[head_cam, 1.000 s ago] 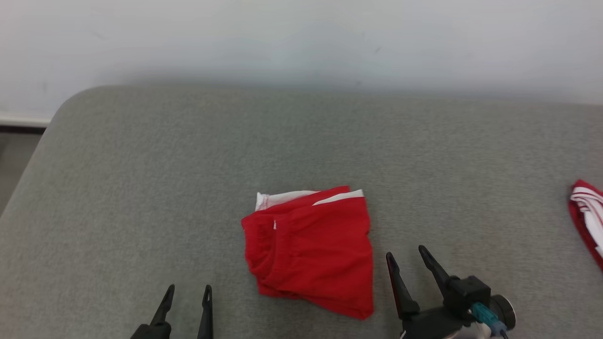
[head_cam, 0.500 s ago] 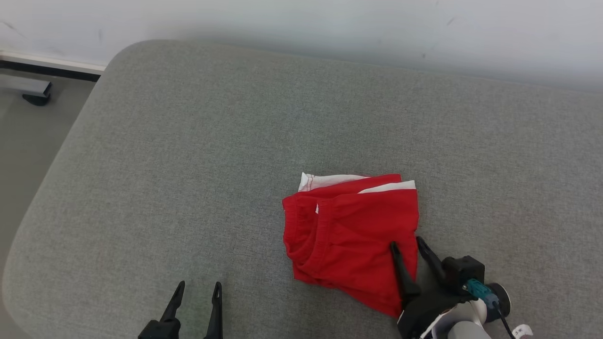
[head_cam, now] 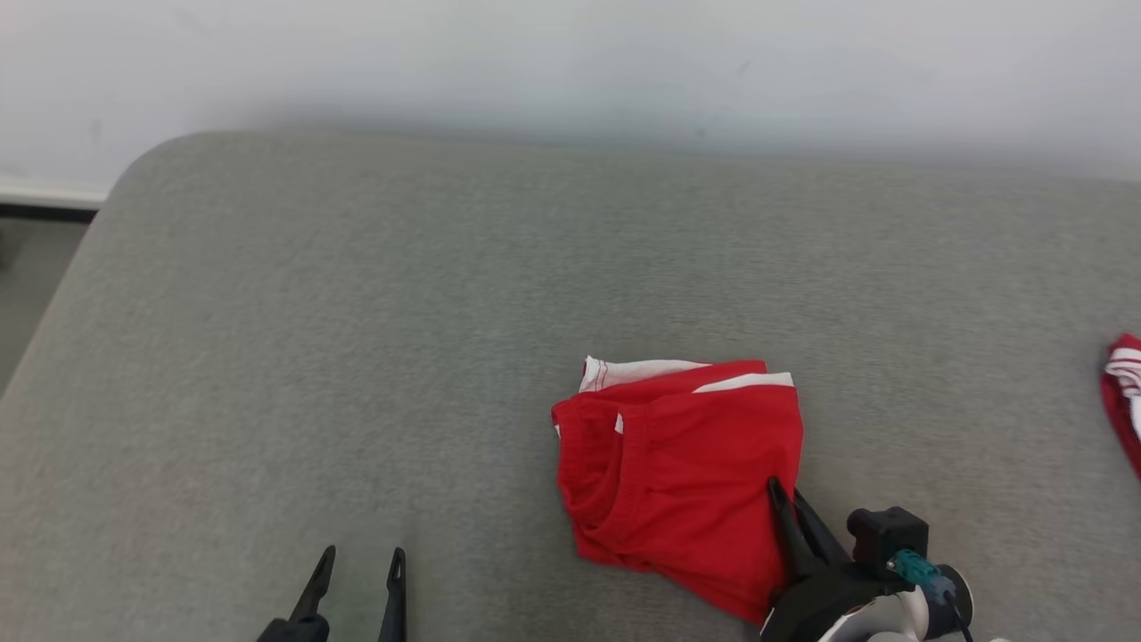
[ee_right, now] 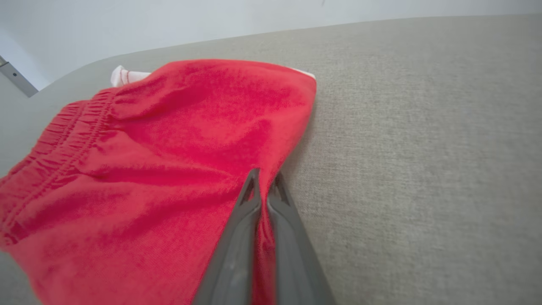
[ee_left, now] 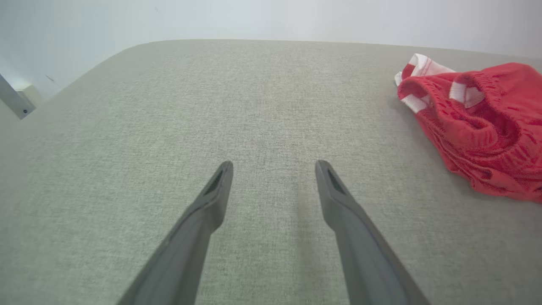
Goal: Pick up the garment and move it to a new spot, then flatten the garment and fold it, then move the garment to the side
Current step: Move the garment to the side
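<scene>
Red garment (head_cam: pixel 677 464) seemingly in right pincer (head_cam: pixel 784 489)

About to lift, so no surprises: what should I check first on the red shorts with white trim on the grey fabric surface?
1. Right gripper shut on the right edge of the red shorts with white trim: ok.
2. All layers pinched: cannot tell.
3. Left gripper open, apart from shorts: ok.
4. Grey fabric surface bare to the shorts' left: ok.
5. Second red-and-white garment lies well apart: ok.

Folded red garment (head_cam: pixel 682 473) with white trim, flat on grey surface, right edge pinched.
</scene>
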{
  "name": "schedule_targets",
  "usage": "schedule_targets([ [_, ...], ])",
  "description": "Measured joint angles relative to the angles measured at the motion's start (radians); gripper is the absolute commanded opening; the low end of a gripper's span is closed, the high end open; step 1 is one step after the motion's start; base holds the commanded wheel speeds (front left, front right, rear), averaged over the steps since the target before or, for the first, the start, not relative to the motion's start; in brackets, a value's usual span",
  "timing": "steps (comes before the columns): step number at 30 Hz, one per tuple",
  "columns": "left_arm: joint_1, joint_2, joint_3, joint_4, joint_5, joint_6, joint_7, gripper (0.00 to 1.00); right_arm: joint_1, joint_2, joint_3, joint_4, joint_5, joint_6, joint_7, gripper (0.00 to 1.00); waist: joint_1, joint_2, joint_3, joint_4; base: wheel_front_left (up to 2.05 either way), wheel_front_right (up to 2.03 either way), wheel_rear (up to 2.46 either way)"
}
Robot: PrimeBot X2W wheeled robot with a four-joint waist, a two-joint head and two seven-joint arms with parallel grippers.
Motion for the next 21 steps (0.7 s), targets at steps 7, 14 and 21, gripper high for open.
schedule_targets([
  [7, 0.006, 0.0, -0.025, -0.002, 0.004, -0.014, 0.0, 1.0, 0.03, 0.0, -0.012, -0.002, 0.002, 0.0, 0.001, 0.0, -0.0001, 0.0, -0.033, -0.128, 0.0, 0.0, 0.0],
  [14, 0.005, -0.001, -0.05, -0.021, 0.003, -0.024, 0.0, 1.0, 0.04, 0.0, -0.005, -0.016, 0.003, 0.0, 0.001, 0.0, -0.0001, 0.0001, -0.049, -0.253, 0.0, 0.0, 0.0],
  [21, -0.002, -0.001, -0.061, -0.026, 0.005, -0.033, 0.0, 1.0, 0.031, 0.0, 0.031, -0.028, 0.016, 0.0, 0.0, 0.0, -0.0002, 0.0, -0.056, -0.408, 0.0, 0.0, 0.0],
])
